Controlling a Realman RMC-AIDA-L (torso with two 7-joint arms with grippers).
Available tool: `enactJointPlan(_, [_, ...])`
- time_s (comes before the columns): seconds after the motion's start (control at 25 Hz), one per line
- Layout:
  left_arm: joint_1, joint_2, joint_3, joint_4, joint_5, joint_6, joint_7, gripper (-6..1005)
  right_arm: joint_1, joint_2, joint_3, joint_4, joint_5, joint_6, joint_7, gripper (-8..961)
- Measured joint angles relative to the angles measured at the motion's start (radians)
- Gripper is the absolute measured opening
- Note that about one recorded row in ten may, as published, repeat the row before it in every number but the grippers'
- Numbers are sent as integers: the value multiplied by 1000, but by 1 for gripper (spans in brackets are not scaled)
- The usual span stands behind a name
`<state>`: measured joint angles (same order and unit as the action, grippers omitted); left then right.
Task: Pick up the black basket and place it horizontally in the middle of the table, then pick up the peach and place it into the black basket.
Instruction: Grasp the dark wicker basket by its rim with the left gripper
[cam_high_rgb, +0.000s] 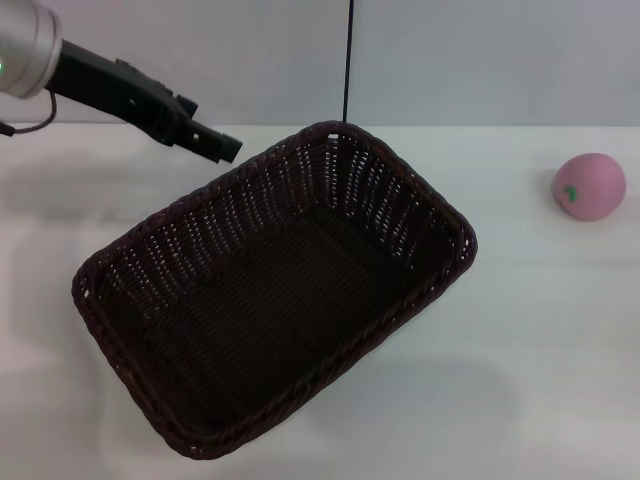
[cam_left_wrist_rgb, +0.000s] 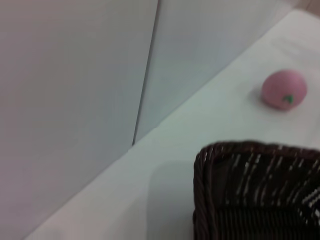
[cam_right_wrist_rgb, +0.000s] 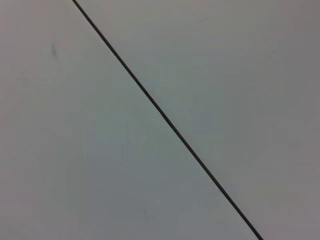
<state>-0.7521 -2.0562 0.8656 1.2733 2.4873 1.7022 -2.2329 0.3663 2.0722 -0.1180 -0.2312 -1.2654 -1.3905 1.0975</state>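
White table (cam_high_rgb: 540, 330): one black basket (cam_high_rgb: 270, 290), one peach (cam_high_rgb: 590, 186).

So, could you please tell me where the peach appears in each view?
Head view: peach at right edge on the table, right of the basket.
Left wrist view: upper right, beyond the basket's corner.
Right wrist view: not in it.
Shared landmark: the basket's braided rim.

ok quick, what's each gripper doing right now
Left gripper: above the table beside the dark woven wicker basket, holding nothing; open or closed cannot be told.
Right gripper: not in view.
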Motion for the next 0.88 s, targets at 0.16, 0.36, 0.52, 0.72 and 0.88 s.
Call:
enactJointPlan(0.16, [5, 0, 59, -1, 42, -15, -23, 844, 5, 0, -1, 3, 0, 8, 0, 473])
enactJointPlan(0.36, [4, -2, 111, -7, 82, -16, -37, 842, 12, 0, -3, 14, 0, 19, 0, 476])
enactJointPlan(0.52, [6, -2, 126, -15, 103, -21, -40, 841, 14, 0, -7, 14, 0, 23, 0, 479])
enactJointPlan(0.72, [6, -2, 130, -57, 127, -35, -37, 840, 14, 0, -5, 14, 0, 24, 0, 482])
enactJointPlan(0.88, [7, -2, 142, -72, 131, -38, -33, 839, 14, 0, -1, 14, 0, 25, 0, 484])
